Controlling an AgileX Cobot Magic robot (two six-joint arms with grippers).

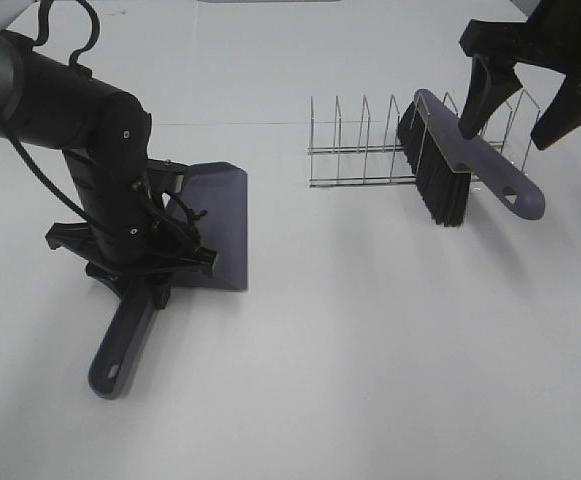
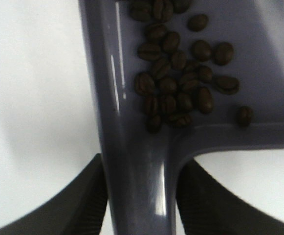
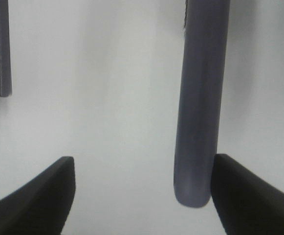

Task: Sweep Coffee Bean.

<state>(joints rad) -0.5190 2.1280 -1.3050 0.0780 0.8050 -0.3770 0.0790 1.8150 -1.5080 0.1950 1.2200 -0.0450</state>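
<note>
Nearest the camera in the exterior high view, the grey-purple dustpan (image 1: 213, 226) lies flat on the white table (image 1: 390, 350), handle toward the viewer w/ a hang hole at its tip. The left gripper (image 1: 148, 262) straddles that handle where it meets the pan; in the left wrist view its black fingers (image 2: 83, 196) sit tight against both sides of the handle, i.e. clamped on the dustpan. The coffee beans (image 2: 178, 83) are heaped inside the pan, near its back wall by the handle root (one sits a little apart from the rest). Farther back, a wire rack (image 1: 370, 145) stands on the table, and the brush (image 1: 460, 160) leans in it, black bristles down. Above the brush handle hangs the right gripper (image 1: 515, 115), jaws spread wide, holding nothing. No brand, label or writing is legible on anything.
</note>
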